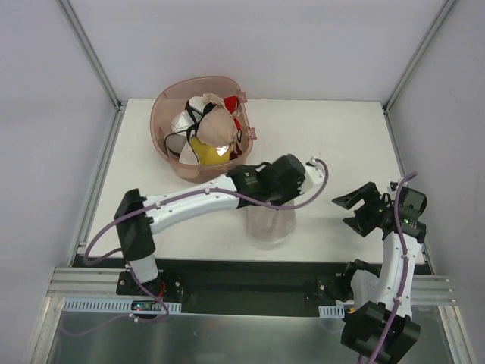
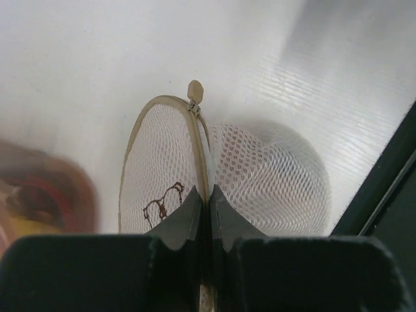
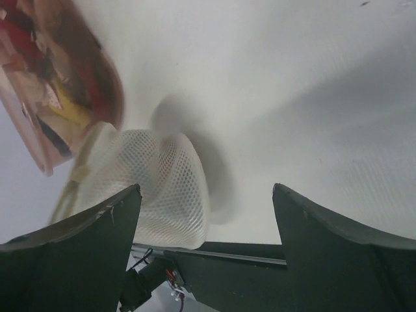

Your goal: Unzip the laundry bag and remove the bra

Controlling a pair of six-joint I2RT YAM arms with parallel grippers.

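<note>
My left gripper (image 2: 207, 196) is clenched on the rim of the laundry bag (image 2: 270, 175), pinching the seam where the two mesh halves meet. The bag stands on edge beneath it near the front of the desk (image 1: 341, 136), just in front of the pink tub (image 1: 154, 115). I cannot tell whether the bag rests on the desk or hangs a little above it. My right gripper (image 1: 341, 211) sits well off to the side with its jaws wide and nothing in them. The bag looks feather-light and floppy, with mesh that will dent and slide rather than resist, so I judge the stiffer zip tape is the only firm hold. The zip pull (image 2: 195, 89) sticks up at the far end of the rim, small and flat — that is what my free gripper should nip while the left one braces the seam. I cannot make out the bra through the mesh. Being soft and lacy, it may snag — I would draw it out slowly.
</note>
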